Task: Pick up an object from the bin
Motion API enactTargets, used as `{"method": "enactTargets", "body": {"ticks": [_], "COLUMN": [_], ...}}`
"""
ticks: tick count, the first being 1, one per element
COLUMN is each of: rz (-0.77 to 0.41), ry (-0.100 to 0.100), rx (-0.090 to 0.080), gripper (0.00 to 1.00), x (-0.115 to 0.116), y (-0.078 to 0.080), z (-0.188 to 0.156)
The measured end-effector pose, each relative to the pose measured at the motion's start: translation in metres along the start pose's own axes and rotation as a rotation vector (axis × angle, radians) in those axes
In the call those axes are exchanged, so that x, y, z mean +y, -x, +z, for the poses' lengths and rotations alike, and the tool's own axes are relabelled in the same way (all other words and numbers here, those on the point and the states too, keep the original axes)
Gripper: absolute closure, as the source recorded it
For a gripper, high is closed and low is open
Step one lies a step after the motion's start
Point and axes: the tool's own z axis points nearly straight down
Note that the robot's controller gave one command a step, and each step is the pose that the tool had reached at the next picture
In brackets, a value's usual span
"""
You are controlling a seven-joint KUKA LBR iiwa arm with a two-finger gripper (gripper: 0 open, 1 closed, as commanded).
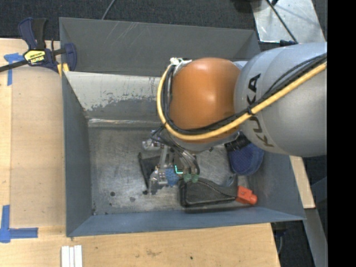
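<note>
Hovering the tool (166, 174) low over the bin (78, 149) floor, apart or together not showing. Lying just left, a black block (146, 167); lying just right, a black wedge (207, 196), stretching left-right along the near wall.

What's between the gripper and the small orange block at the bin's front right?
In the camera view, a flat black wedge-shaped thing lies between the gripper and the orange block.

Grey arm (289, 99) reaches in from right, orange wrist cover (200, 93) facing up. Gripper (164, 176) hangs beneath, pointing down.
</note>
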Motion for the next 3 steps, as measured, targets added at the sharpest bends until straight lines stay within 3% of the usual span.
{"method": "enactTargets", "body": {"ticks": [1,2,3], "rz": [-0.179,-0.178,-0.177], "ry": [0.004,0.004,0.001], "rx": [-0.011,-0.027,-0.015], "gripper": [0.0,1.0,1.0], "x": [-0.097,-0.096,-0.075], "y": [0.045,0.05,0.046], "z": [0.147,0.142,0.013]}}
